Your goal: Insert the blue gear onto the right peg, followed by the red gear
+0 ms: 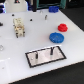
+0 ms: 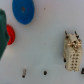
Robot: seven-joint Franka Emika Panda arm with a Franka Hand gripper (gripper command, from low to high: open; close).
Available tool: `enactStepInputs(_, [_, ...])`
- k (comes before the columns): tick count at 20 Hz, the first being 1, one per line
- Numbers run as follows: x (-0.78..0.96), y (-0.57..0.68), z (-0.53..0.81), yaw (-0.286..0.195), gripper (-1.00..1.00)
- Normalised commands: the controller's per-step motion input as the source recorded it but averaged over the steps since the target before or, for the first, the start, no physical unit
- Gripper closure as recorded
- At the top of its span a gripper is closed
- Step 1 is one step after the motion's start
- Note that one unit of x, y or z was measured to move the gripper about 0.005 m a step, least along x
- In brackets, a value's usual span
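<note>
Picking up the blue gear (image 1: 56,36) is judged to be the step in hand, since both gears lie loose on the white bench (image 1: 15,52) and neither peg carries anything. In the exterior view the blue gear lies flat toward that view's right, with the smaller red gear (image 1: 62,27) just beyond it, near but apart. The black-bordered white plate (image 1: 46,56) sits nearer the camera, its two dark pins upright; the right peg (image 1: 53,50) is taken to be the one toward the exterior view's right, and it stands bare. A small pale block with pins (image 1: 19,27) stands well apart toward the exterior view's left. To do the step well: centre the jaws over the blue disc, descend square to the bench, close across the raised hub or the rim so the gear stays level, and keep clear of the red gear beside it. A tilted grasp would likely make the bore miss the thin peg later. Only part of the gripper shows at the top edge of the exterior view, and the jaws are not clearly visible in the wrist view either, so their opening and contents cannot be told. In the wrist view the blue gear (image 2: 23,11) sits at the frame edge, partly cut off, with the red gear (image 2: 10,35) close by, half hidden behind a dark green shape (image 2: 2,30); the blue gear appears off-centre, so the jaws are judged not yet over it.
</note>
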Motion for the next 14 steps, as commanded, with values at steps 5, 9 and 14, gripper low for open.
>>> enactStepInputs(5, [-0.35, 0.56, -0.24, 0.000, -1.00])
enactStepInputs(9, [-0.32, 0.53, -0.30, 0.000, -1.00])
enactStepInputs(14, [-0.18, 0.39, -0.48, 0.000, -1.00])
